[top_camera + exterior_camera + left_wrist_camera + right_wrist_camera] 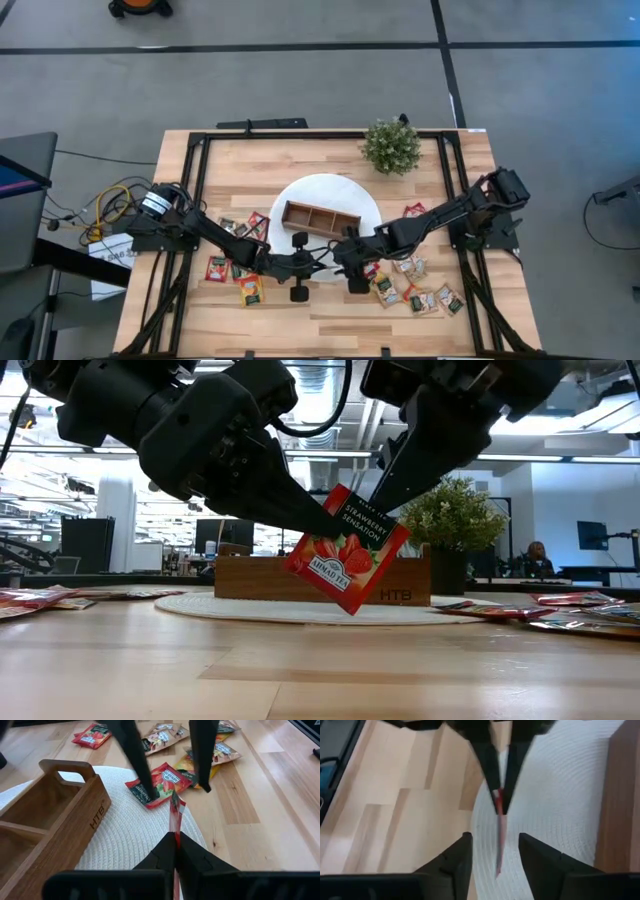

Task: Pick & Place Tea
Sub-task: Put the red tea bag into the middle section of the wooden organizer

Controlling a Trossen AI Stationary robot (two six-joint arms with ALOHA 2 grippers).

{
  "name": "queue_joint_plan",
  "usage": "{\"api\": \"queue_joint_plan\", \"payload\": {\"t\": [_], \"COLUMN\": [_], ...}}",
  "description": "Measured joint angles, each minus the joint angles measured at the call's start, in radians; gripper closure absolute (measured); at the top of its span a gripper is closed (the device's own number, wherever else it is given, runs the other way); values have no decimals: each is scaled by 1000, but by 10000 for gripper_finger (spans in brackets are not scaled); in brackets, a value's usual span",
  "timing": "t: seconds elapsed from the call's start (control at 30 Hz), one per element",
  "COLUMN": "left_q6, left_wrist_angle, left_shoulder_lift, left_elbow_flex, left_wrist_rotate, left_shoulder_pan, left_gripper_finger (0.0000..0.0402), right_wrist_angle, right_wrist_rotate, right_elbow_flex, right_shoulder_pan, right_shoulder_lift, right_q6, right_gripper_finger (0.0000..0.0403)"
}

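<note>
Over the wooden table (330,310), mid-handoff by the look of it: left gripper (175,839) pinched tight on the red tea sachet (346,550) held edge-up above the white mat (125,835), right gripper (495,851) spread apart around it.

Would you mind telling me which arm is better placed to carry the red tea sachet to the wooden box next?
Right, probably. The left gripper is shut on the red tea sachet, while the right gripper stands open around it, beside the wooden box.

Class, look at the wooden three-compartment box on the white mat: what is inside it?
The wooden box shows bare wood in its compartments from above, with no tea inside. The white mat lies under it; that covered part cannot be seen.
</note>
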Motion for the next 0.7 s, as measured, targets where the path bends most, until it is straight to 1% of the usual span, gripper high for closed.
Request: {"api": "queue_joint_plan", "payload": {"t": [0.03, 0.13, 0.17, 0.3, 0.4, 0.7], "left_q6": [0, -1, -2, -3, -3, -6], "left_wrist_angle": [0, 0, 0, 3, 5, 19], "left_shoulder_lift": [0, 0, 0, 0, 0, 0], "left_elbow_flex": [0, 0, 0, 0, 0, 0], "left_wrist_rotate": [0, 0, 0, 0, 0, 0], "left_shoulder_pan": [0, 0, 0, 0, 0, 0], "left_gripper_finger": [401, 401, 401, 401, 401, 401], "right_wrist_angle": [0, 1, 1, 4, -6, 39], "right_wrist_rotate": [10, 98, 112, 112, 102, 120], "right_elbow_flex": [0, 0, 0, 1, -4, 0], "right_shoulder_pan": [5, 18, 21, 24, 24, 29], "right_shoulder_lift": [0, 0, 0, 11, 40, 34], "right_q6": [-6, -31, -41, -50, -50, -65], "right_gripper_finger": [268, 299, 309, 340, 347, 344]}}
